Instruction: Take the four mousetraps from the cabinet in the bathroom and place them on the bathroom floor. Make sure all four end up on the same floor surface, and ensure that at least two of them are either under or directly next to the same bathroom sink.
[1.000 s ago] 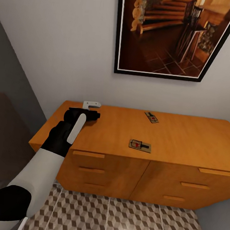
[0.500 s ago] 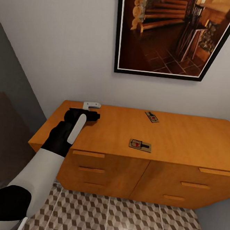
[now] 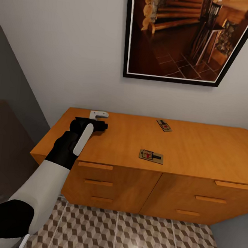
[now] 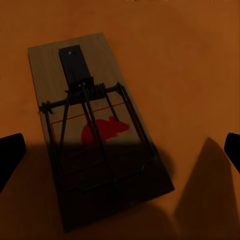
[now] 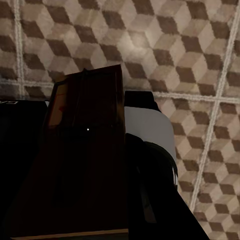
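Head view: left tool point(image 3: 99, 118) low over the cabinet point(image 3: 197, 149) top near its back left corner, arm reaching from lower left. Two mousetraps flat on the top, well apart from the tool: one point(image 3: 151, 156) near the front edge, another point(image 3: 163, 125) nearer the wall. Framed picture point(image 3: 184, 35) on the wall above. Bathroom floor point(image 3: 121, 236) below the drawers.

Left wrist view: a third mousetrap point(image 4: 95, 135) flat on the orange wood, between widely spread dark fingertips point(image 4: 10, 157), untouched.

Right wrist view: right tool point(image 5: 85, 165) clamped around a dark brown mousetrap point(image 5: 82, 150) over the cube-patterned tiles point(image 5: 200, 60).
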Available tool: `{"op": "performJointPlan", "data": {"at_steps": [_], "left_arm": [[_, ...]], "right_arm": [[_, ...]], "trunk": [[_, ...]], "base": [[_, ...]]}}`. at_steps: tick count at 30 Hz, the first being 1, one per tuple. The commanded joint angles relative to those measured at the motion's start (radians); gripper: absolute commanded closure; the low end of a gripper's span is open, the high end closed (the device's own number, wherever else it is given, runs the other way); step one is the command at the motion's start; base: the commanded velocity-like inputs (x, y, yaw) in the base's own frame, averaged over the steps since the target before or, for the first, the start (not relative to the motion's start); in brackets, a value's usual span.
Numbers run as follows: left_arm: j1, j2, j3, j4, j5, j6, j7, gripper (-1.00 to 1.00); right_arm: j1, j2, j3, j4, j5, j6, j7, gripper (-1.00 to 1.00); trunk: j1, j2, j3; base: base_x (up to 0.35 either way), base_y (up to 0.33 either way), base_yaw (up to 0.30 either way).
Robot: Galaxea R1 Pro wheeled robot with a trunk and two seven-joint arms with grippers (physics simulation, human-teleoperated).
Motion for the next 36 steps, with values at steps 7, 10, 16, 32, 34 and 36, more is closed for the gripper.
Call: {"op": "performJointPlan", "data": {"at_steps": [7,10,16,32,34,36], "left_arm": [[0.0,0.001,-0.001,0.013,0.017,0.002,0.011,-1.0],[0.0,0.001,-0.001,0.016,0.017,0.002,0.012,-1.0],[0.0,0.001,-0.001,0.021,0.017,0.002,0.012,-1.0],[0.0,0.001,-0.001,0.037,0.017,0.001,0.012,-1.0],[0.0,0.001,-0.001,0.04,0.017,0.001,0.012,-1.0],[0.0,0.001,-0.001,0.046,0.017,0.001,0.012,-1.0]], "right_arm": [[-0.001,0.001,0.006,0.001,-0.003,-0.003,-0.002,1.0],[-0.001,0.001,0.006,0.001,-0.003,-0.003,-0.002,1.0],[-0.001,0.001,0.006,0.001,-0.003,-0.003,-0.002,1.0],[-0.001,0.001,0.006,0.001,-0.003,-0.003,-0.002,1.0],[-0.001,0.001,0.006,0.001,-0.003,-0.003,-0.002,1.0],[-0.001,0.001,0.006,0.001,-0.003,-0.003,-0.002,1.0]], "trunk": [[0.0,0.0,-0.002],[0.0,0.0,-0.002],[0.0,0.0,-0.003],[0.0,0.0,-0.005],[0.0,0.0,-0.007],[0.0,0.0,-0.009]], "base": [[0.0,0.0,0.0],[0.0,0.0,0.0],[0.0,0.0,0.0],[0.0,0.0,0.0],[0.0,0.0,0.0],[0.0,0.0,0.0]]}}
